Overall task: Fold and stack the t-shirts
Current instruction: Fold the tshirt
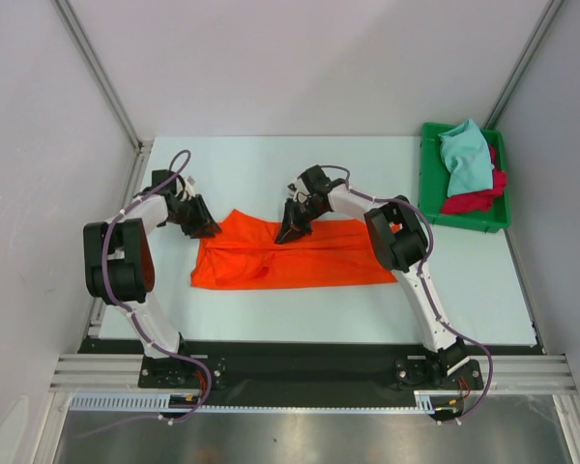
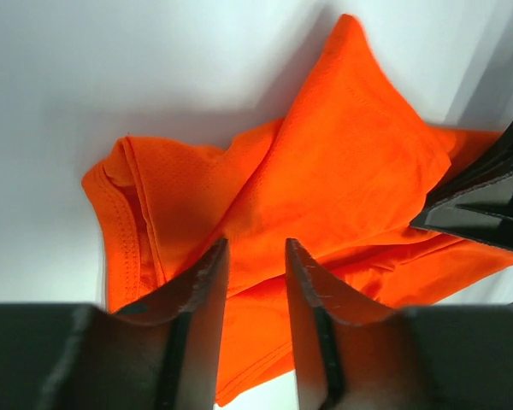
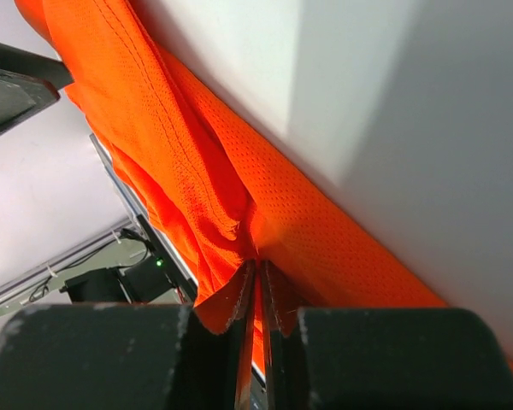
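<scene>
Finds orange shirt [image 1: 290,259] spread and rumpled at centre of the top view, on the table [image 1: 271,164]. Finds right gripper [image 1: 292,230] clenched on a fold at the shirt's upper edge. Finds left gripper [image 1: 205,224] released, jaws parted over the upper-left corner, grasping nothing.

Advises closing left on that corner hem before any lift, then raising both level with cloth taut, to avoid a skewed fold.

Notes teal shirt [image 1: 464,155] and red shirt [image 1: 478,198] in green tray [image 1: 430,208], upper right.

Reads no brand, label or writing.

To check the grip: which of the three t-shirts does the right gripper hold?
The bright orange cloth t-shirt: the right gripper is shut on its fabric. The light teal t-shirt and the crimson red t-shirt lie in the green plastic tray.
</scene>
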Robot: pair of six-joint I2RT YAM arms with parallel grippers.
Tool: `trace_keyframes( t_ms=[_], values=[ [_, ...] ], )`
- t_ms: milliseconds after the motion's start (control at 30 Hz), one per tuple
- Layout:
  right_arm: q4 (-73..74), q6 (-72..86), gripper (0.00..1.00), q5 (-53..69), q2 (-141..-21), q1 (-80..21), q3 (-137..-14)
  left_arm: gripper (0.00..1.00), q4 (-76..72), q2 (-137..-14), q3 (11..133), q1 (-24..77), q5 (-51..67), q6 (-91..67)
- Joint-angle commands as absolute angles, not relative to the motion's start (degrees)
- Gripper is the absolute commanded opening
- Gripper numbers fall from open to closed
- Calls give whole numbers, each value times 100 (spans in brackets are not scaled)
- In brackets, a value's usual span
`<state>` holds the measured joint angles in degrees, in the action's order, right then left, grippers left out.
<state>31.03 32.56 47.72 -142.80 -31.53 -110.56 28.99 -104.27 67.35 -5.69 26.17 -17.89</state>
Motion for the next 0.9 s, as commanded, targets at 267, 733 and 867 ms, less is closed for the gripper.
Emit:
trace_keyframes(
  t_ms=[267, 733, 867],
  values=[
    [3208, 3129, 11, 4799, -13975, -3208, -10749, 49, 2707, -9809, 6495, -483, 2505, -1723],
    [3191, 3111, 11, 4851, -13992, -3191, -10749, 53, 2646, -10265, 6715, -492, 2276, -1679],
    [3182, 3146, 11, 4869, -14036, -3164, -10749, 53, 2663, -10458, 6759, -492, 2267, -1591]
  ],
)
